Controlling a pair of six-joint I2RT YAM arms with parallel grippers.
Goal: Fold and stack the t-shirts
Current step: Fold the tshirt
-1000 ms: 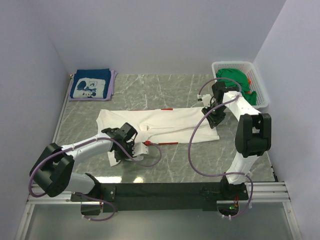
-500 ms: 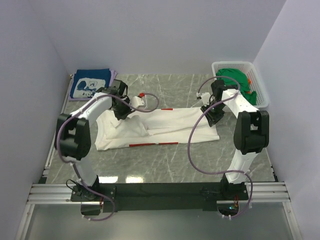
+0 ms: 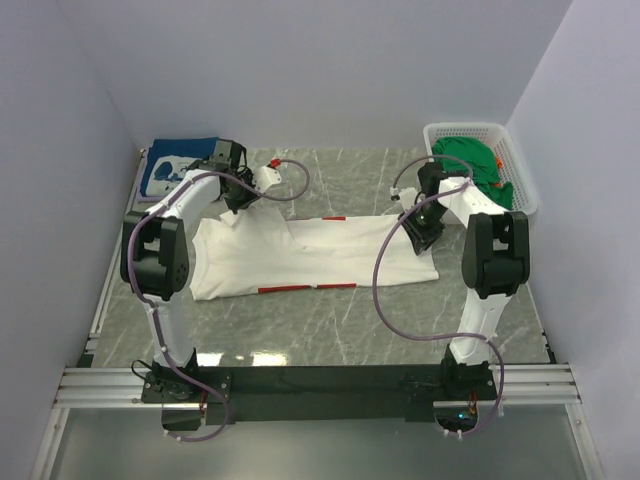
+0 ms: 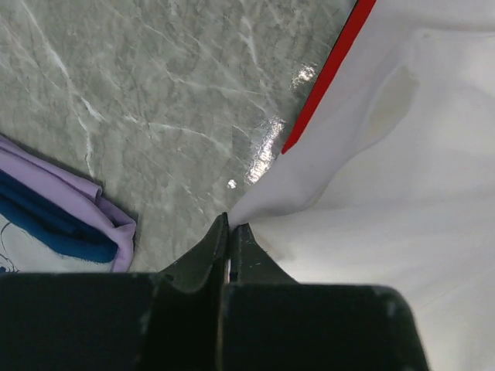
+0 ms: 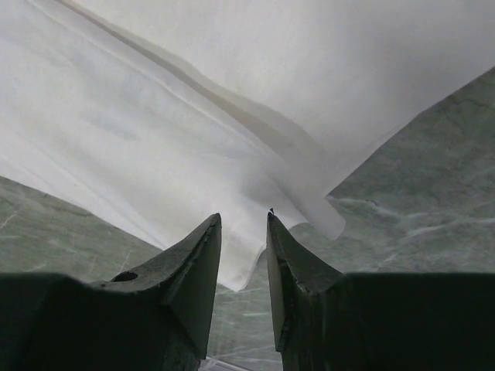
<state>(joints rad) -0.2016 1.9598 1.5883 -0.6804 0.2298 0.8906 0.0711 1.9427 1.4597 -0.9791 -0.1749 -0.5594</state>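
While the left gripper (image 4: 230, 232) is pinched shut on a back corner of the white t-shirt (image 3: 320, 255), well left of the basket (image 3: 465, 127), the right gripper (image 5: 244, 232) hovers fingers apart over the shirt's edge just beside the basket. Mid-fold, I'd say; next, right needs to clamp. Open table (image 3: 340, 325) in front of the basket.

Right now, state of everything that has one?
white t-shirt: spread out, one corner pinched.
navy t-shirt: folded, far left.
green t-shirts: bunched in basket.
basket: upright, holding shirts.
left gripper: shut on white t-shirt.
right gripper: open over white t-shirt's edge.
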